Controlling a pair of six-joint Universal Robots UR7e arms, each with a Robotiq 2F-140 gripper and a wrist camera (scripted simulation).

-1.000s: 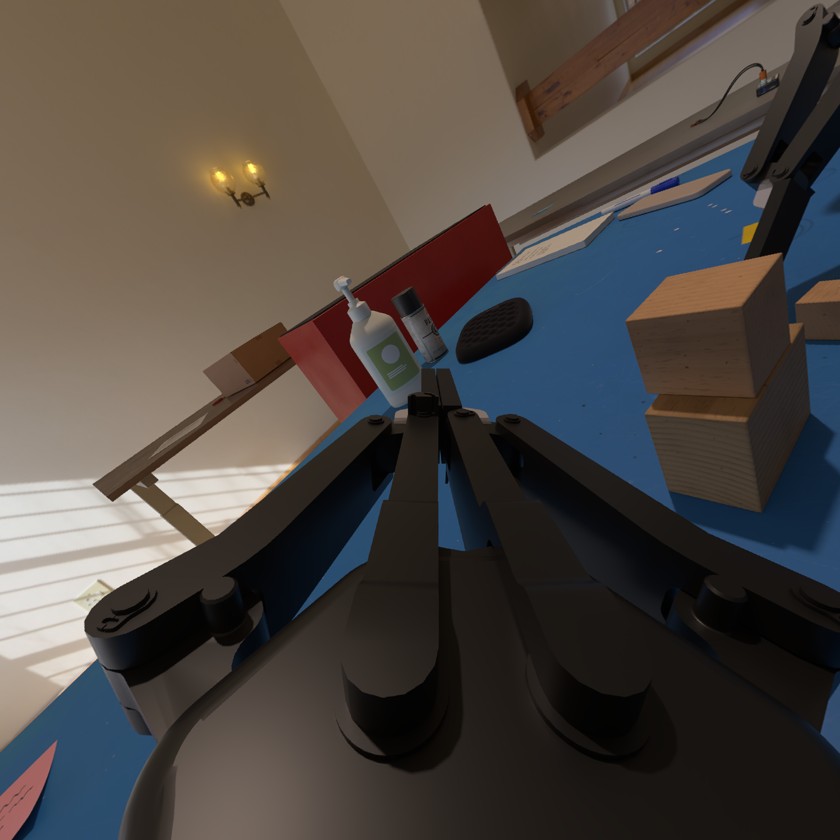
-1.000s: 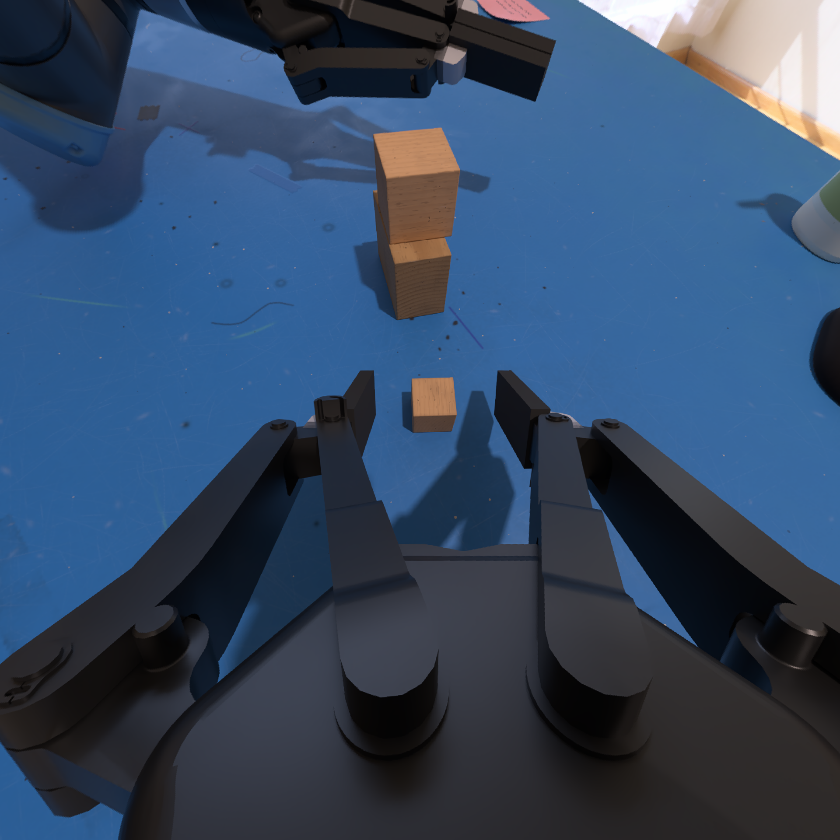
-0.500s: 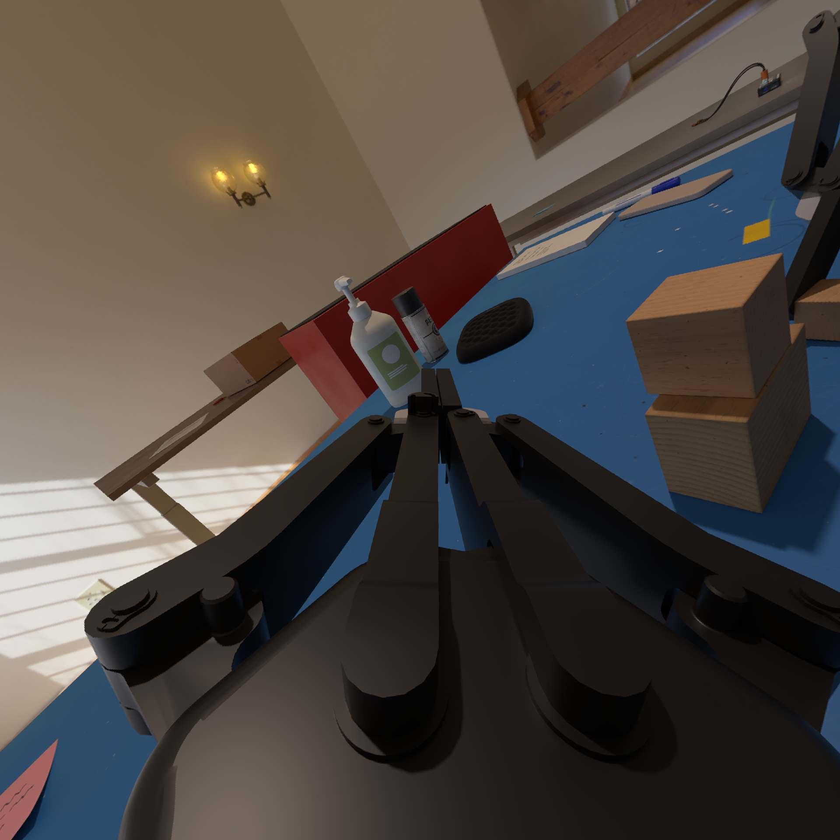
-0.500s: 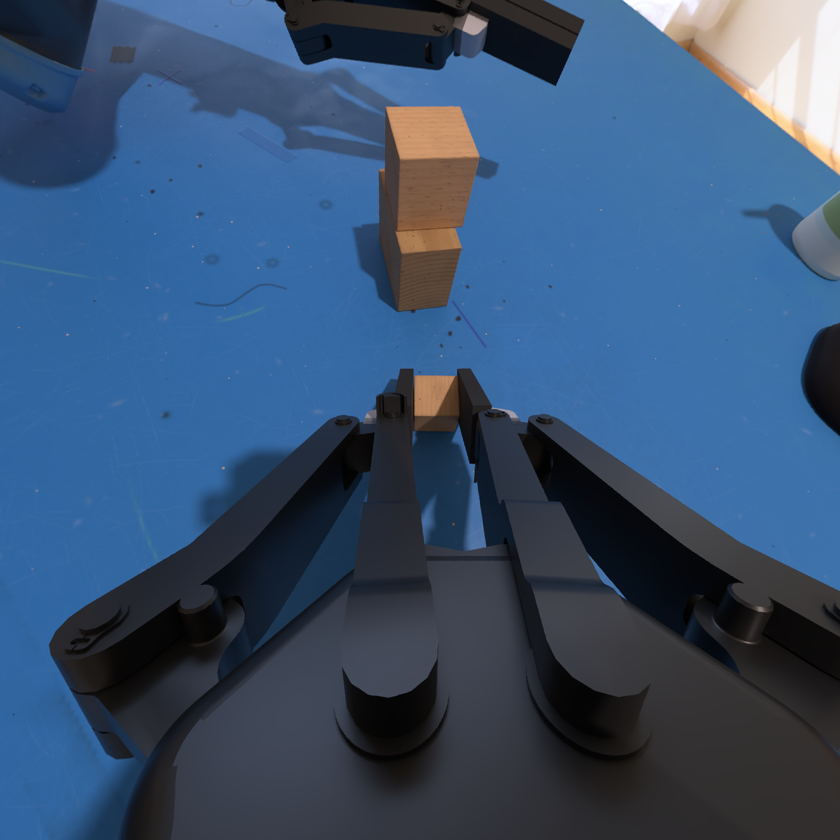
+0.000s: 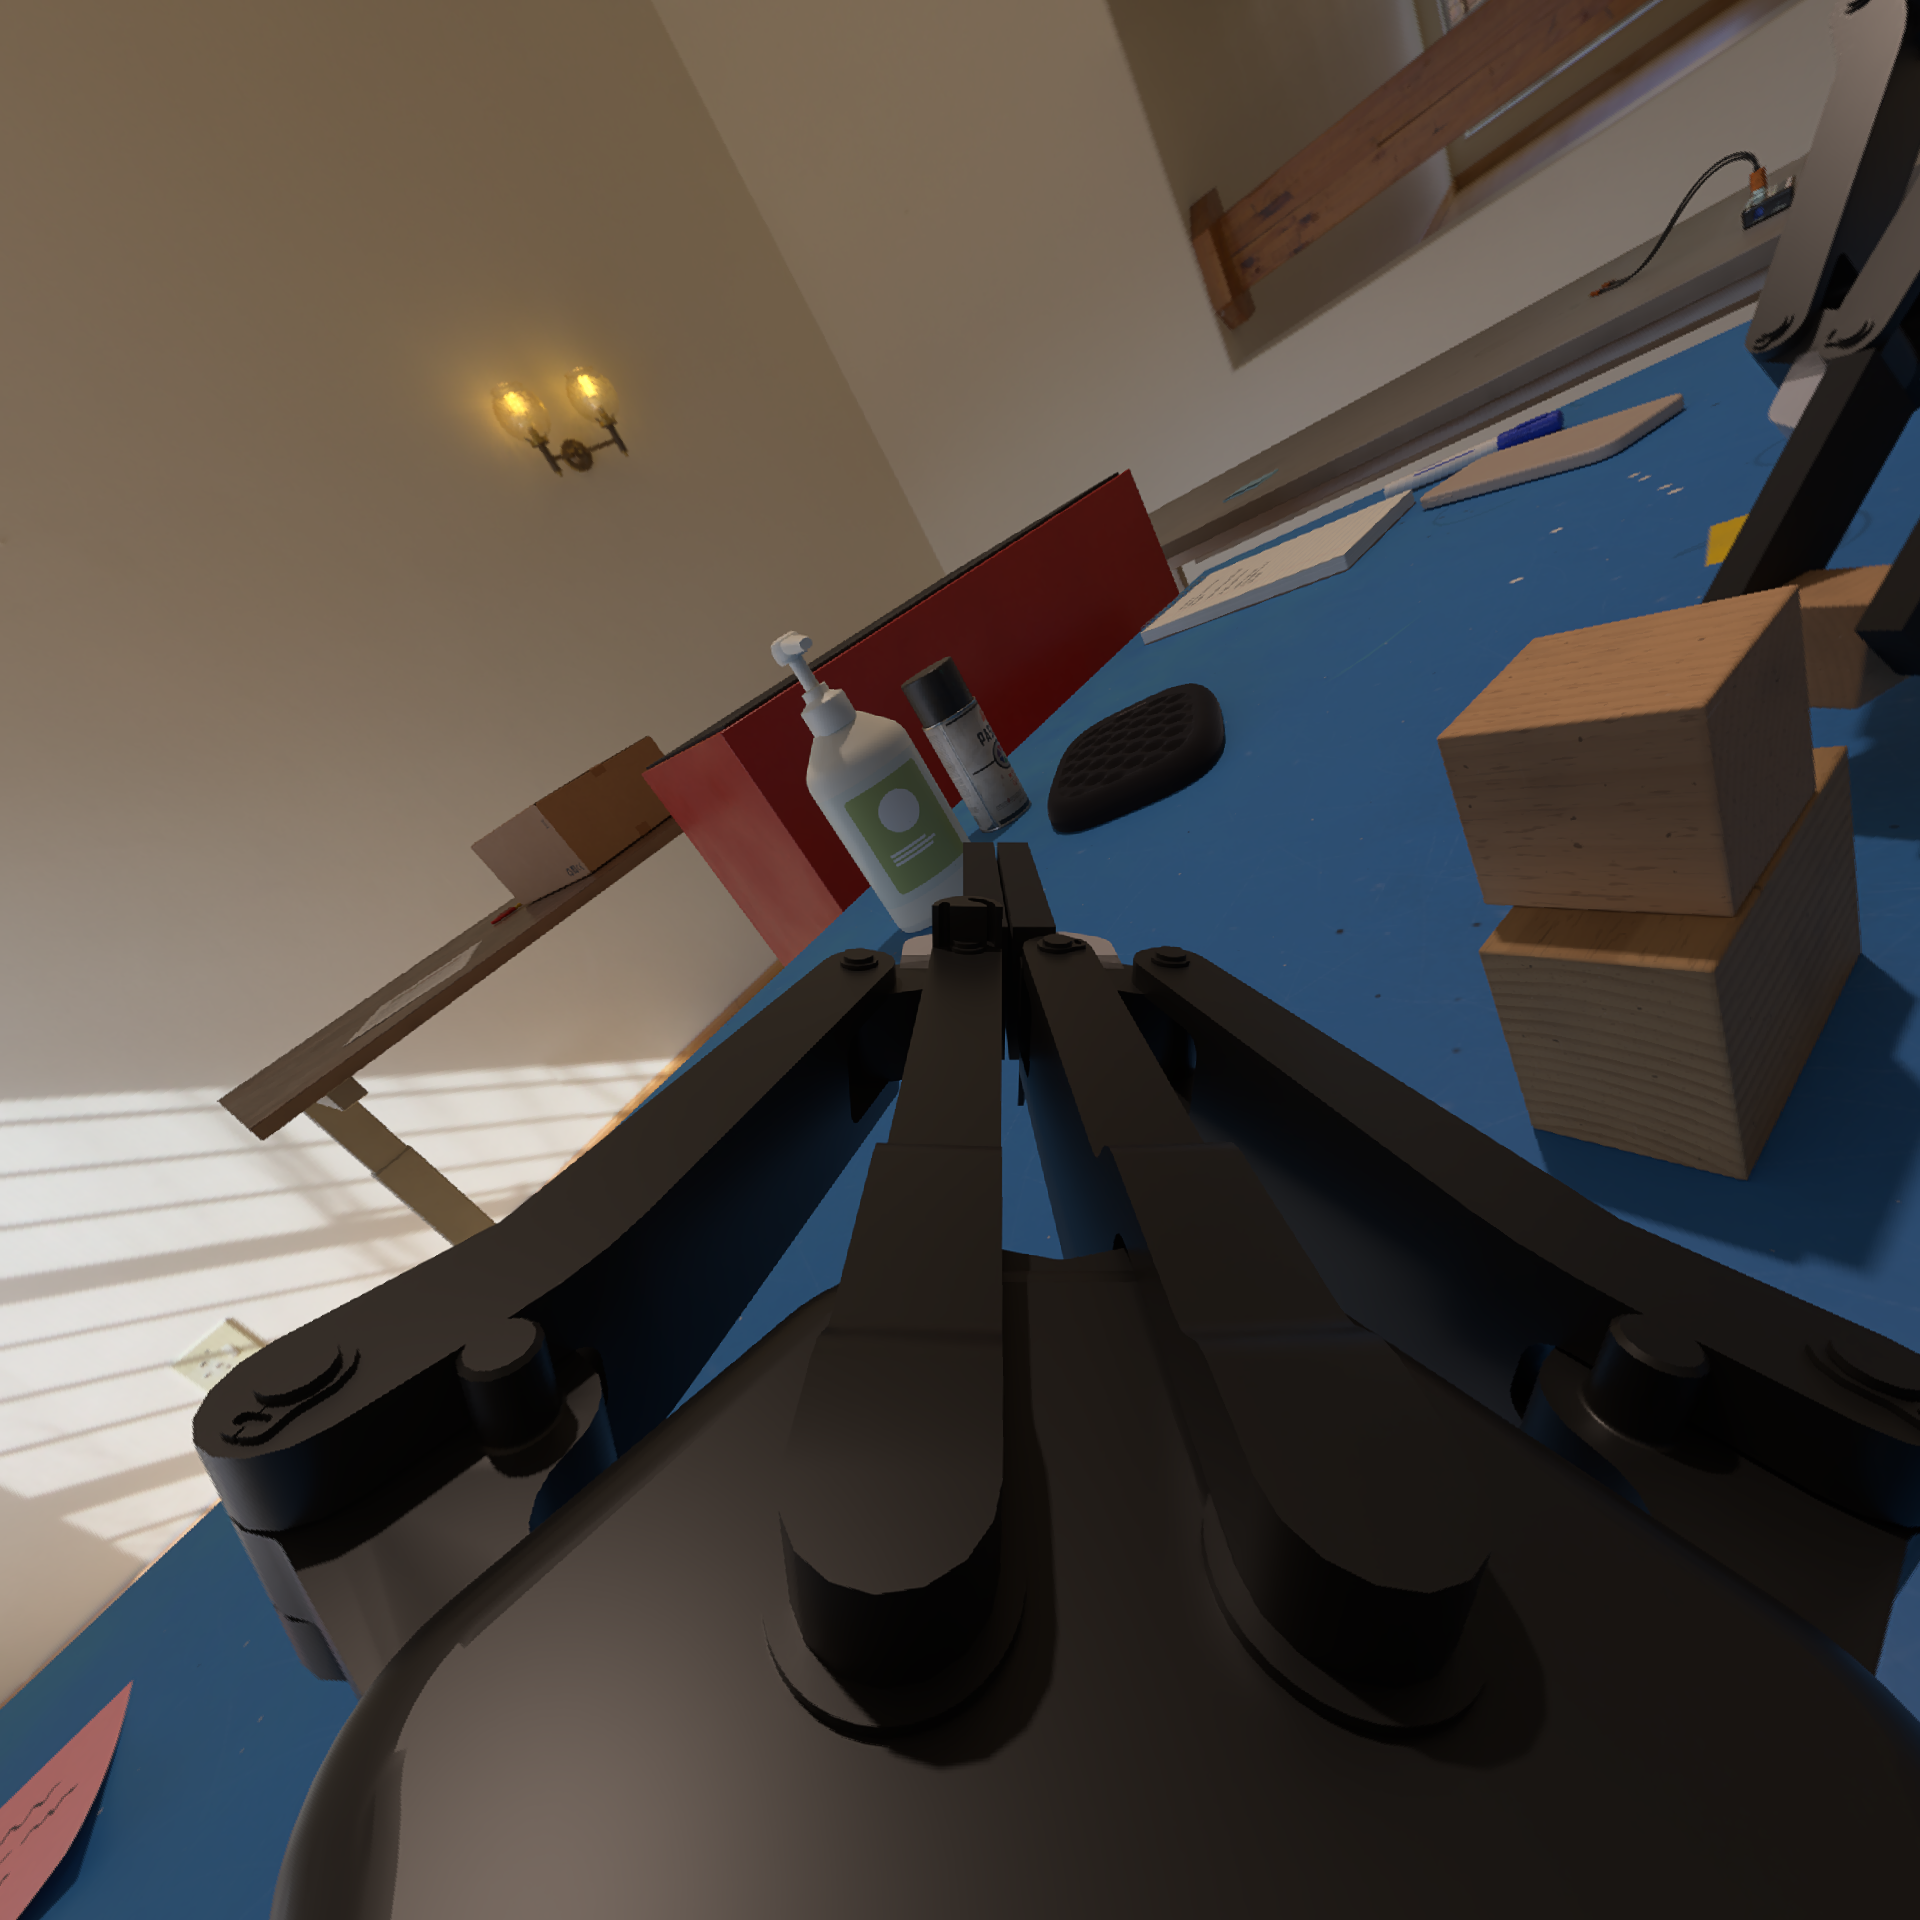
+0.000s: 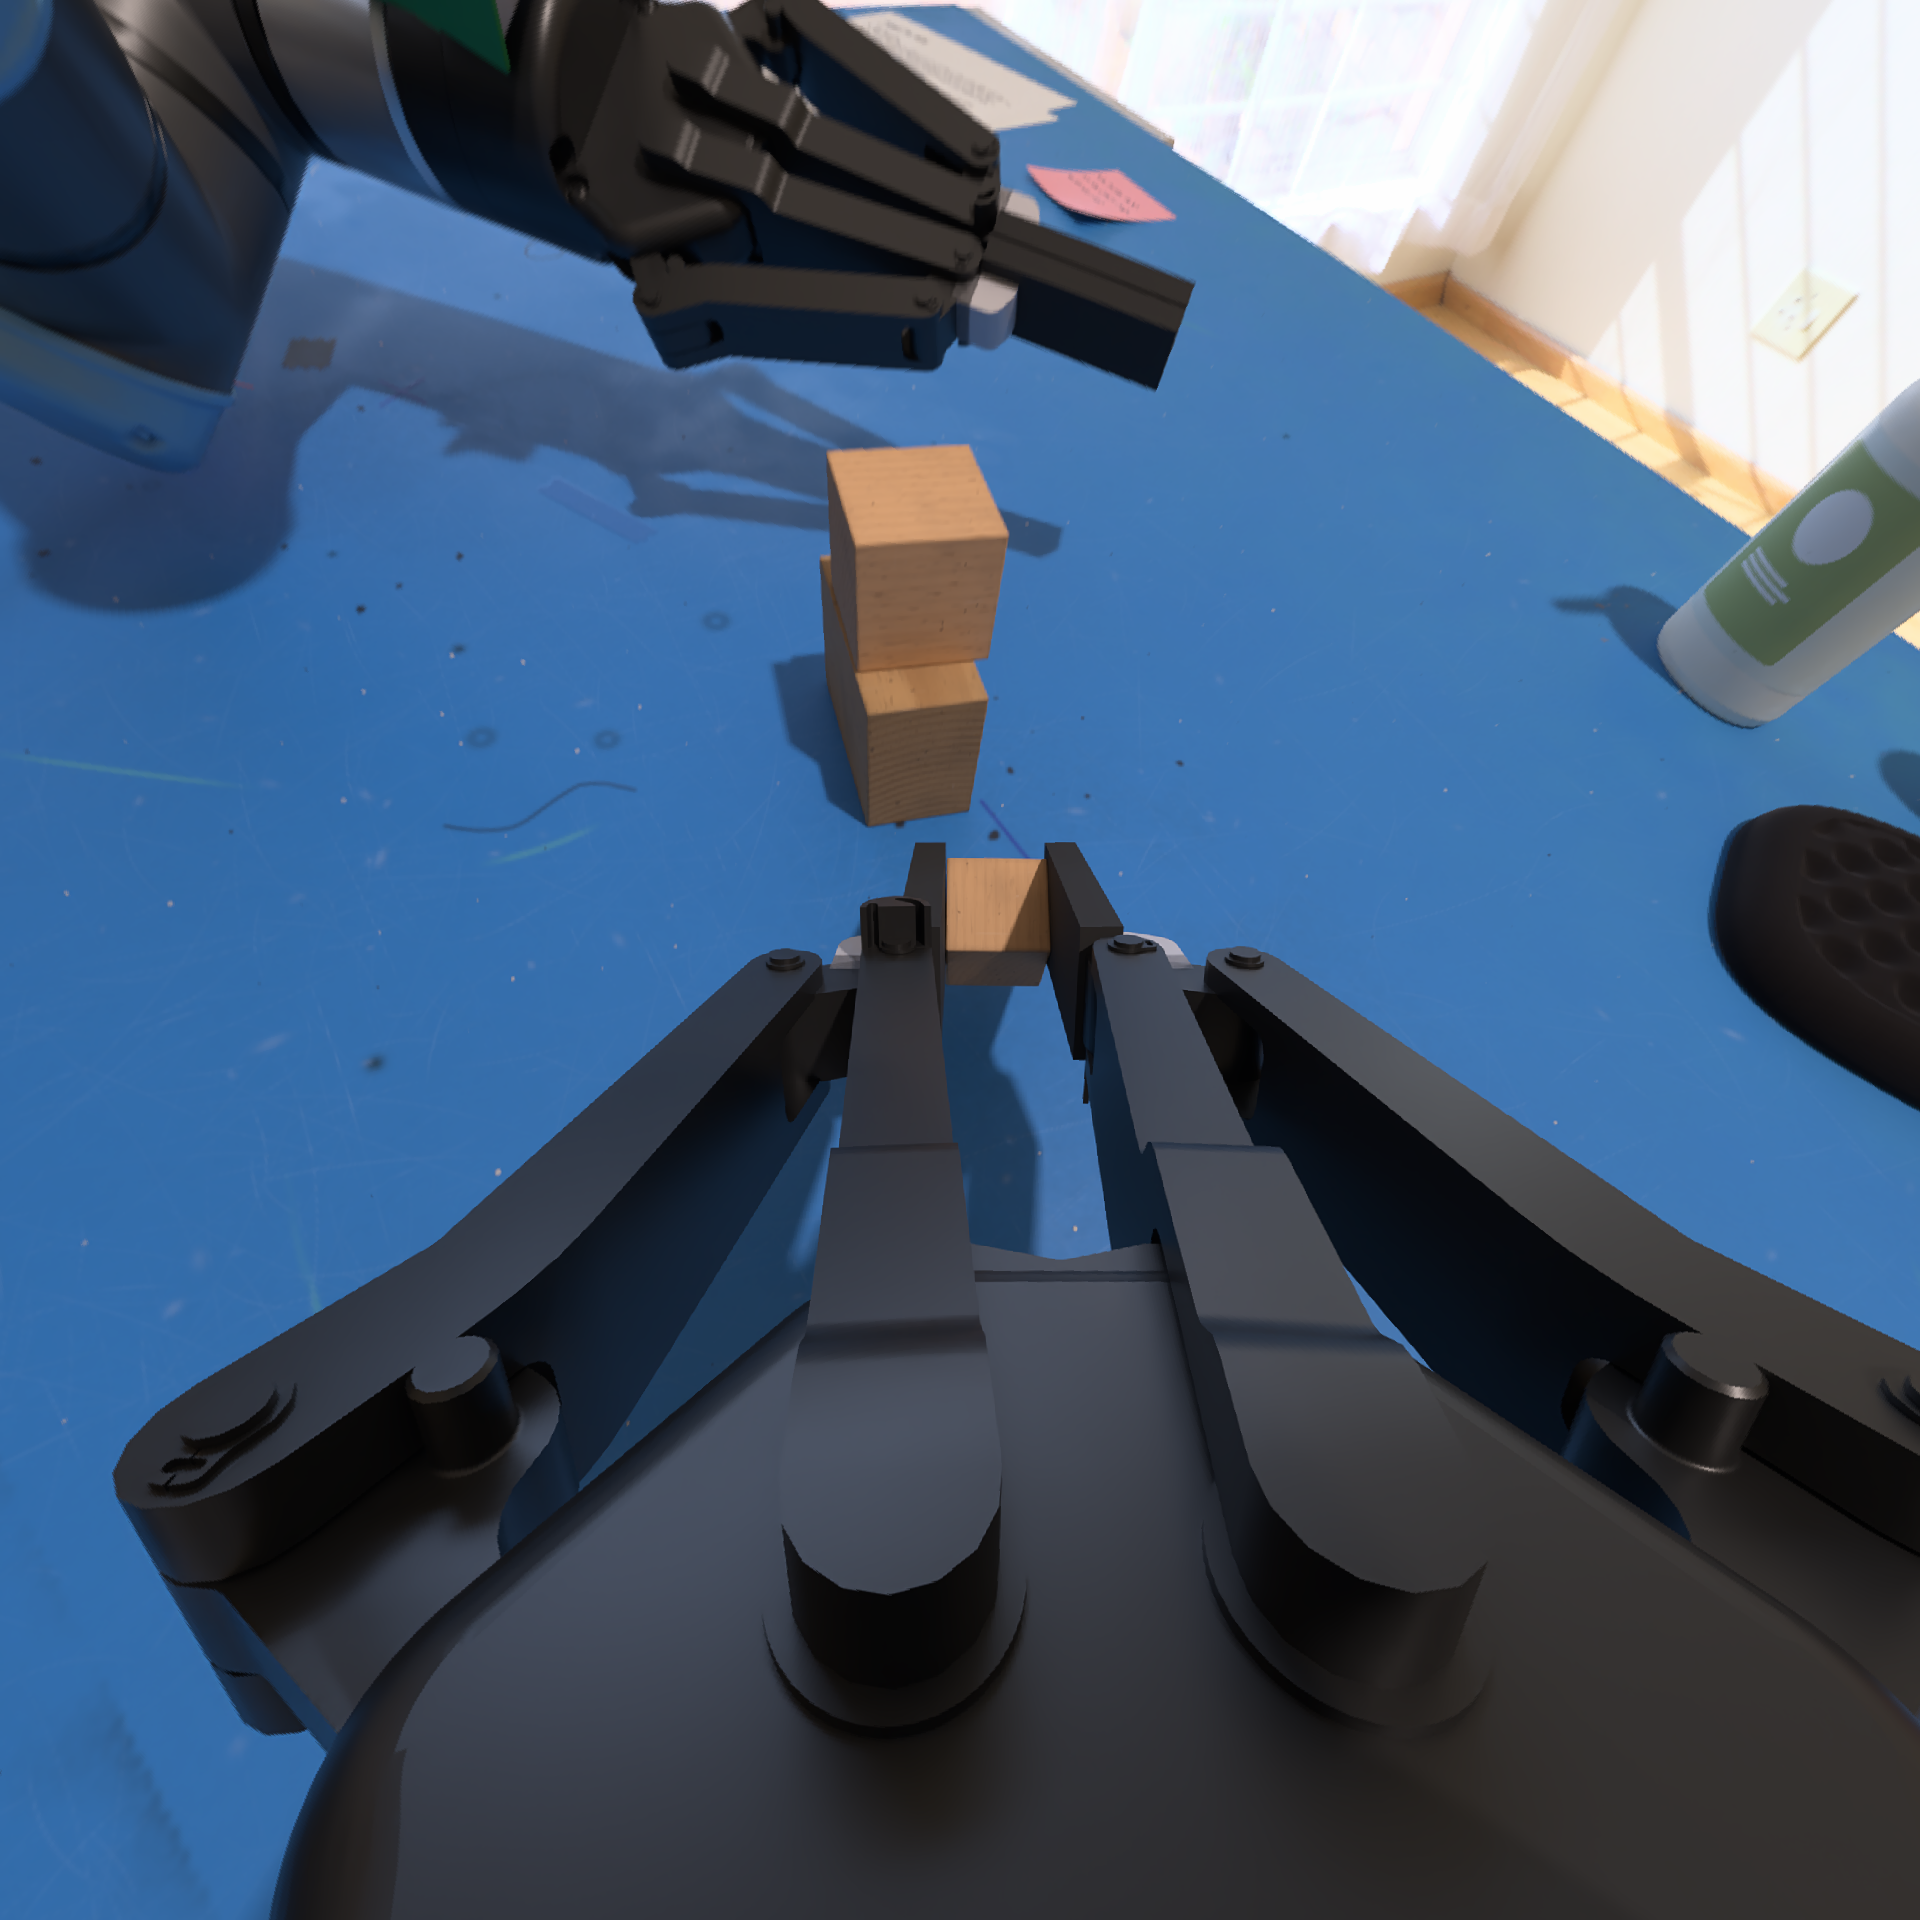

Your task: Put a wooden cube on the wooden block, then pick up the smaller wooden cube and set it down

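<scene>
A wooden cube sits on the wooden block on the blue table; the stack also shows at the right of the left wrist view, cube on block. My right gripper is shut on the smaller wooden cube and holds it above the table, just in front of the stack. That cube shows partly behind the stack in the left wrist view. My left gripper is shut and empty; it also shows beyond the stack in the right wrist view.
A white pump bottle, a spray can and a black pad stand near a red board. Notepads and a pen lie at the far edge. A pink note lies beyond the left arm.
My right gripper closed on the smaller cube and has lifted it off the table. The left arm has not moved.
</scene>
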